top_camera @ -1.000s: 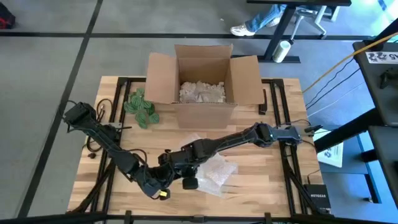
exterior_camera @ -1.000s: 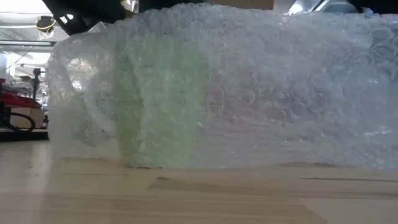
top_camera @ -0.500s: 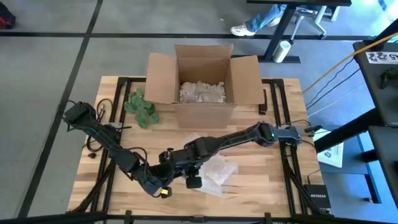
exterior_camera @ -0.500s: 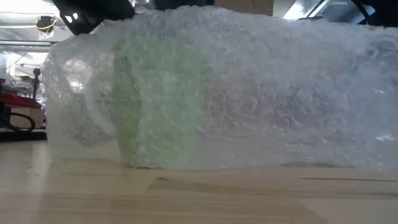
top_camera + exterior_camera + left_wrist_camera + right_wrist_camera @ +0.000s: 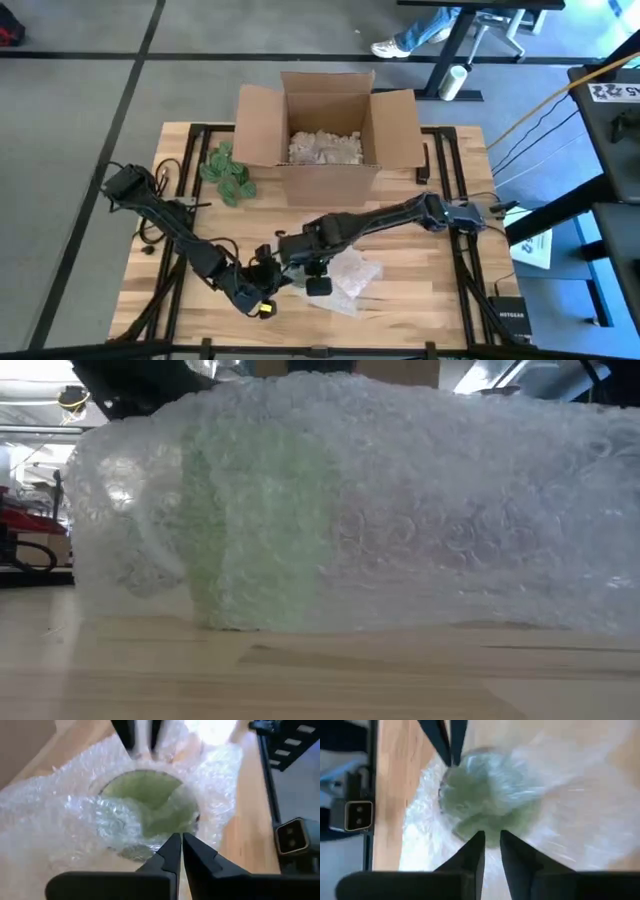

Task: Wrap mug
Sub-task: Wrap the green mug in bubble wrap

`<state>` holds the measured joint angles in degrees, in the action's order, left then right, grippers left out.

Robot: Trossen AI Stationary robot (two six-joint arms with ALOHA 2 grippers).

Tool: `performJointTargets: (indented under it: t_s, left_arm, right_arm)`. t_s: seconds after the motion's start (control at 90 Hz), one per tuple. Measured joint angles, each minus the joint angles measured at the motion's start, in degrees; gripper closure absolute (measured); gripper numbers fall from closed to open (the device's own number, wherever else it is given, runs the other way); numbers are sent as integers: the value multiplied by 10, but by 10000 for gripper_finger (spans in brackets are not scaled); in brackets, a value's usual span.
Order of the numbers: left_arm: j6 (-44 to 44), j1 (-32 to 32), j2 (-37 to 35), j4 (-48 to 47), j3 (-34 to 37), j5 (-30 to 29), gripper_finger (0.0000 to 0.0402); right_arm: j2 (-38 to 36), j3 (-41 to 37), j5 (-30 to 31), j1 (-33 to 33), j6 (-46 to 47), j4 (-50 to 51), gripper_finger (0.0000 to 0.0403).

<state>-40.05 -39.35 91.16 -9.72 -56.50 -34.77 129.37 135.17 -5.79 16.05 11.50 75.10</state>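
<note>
A pale green mug (image 5: 150, 795) stands upright on the table under a sheet of clear bubble wrap (image 5: 352, 275), at the table's near middle. In the low view the mug (image 5: 255, 530) shows as a green shape through the wrap (image 5: 450, 510). My left gripper (image 5: 180, 840) is at the mug's rim on one side, fingers together on the wrap. My right gripper (image 5: 490, 840) is at the opposite side of the rim, fingers a little apart. Both arms meet above the mug (image 5: 295, 268). My left gripper pinches the bubble wrap (image 5: 167, 822) at its fingertips, where it lies over the mug's rim. It comes slanting down from the table's left. The wrap there is slack and crumpled. My right gripper is slightly open by the opposite rim, slanting down from the right; how many layers of wrap it has, if any, I cannot tell.
An open cardboard box (image 5: 325, 130) with pale packing filler stands at the table's far middle. A green leafy thing (image 5: 228, 172) lies left of it. Bare wood (image 5: 420, 290) lies to the right of the wrap. A person's feet (image 5: 400, 45) show on the floor beyond the table.
My right gripper has shifted a little toward the table's right and far edges, staying over the mug. In the low view the wrap's left side over the mug has been drawn slightly outward. The mug has stayed where it was.
</note>
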Motion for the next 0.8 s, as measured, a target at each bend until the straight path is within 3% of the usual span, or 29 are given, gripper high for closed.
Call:
performJointTargets:
  t_s: [0.4, 0.544, 0.8]
  left_arm:
    - [0, -1, 0, -8, 0, 1, 402]
    - [19, -10, 0, -4, 0, 1, 402]
    - [70, -27, -24, 21, 0, -2, 402]
  right_arm:
    - [-15, -1, 2, 22, 35, 44, 356]
    - [-13, -2, 13, 24, 62, 95, 356]
    - [-13, -2, 1, 28, 80, 98, 356]
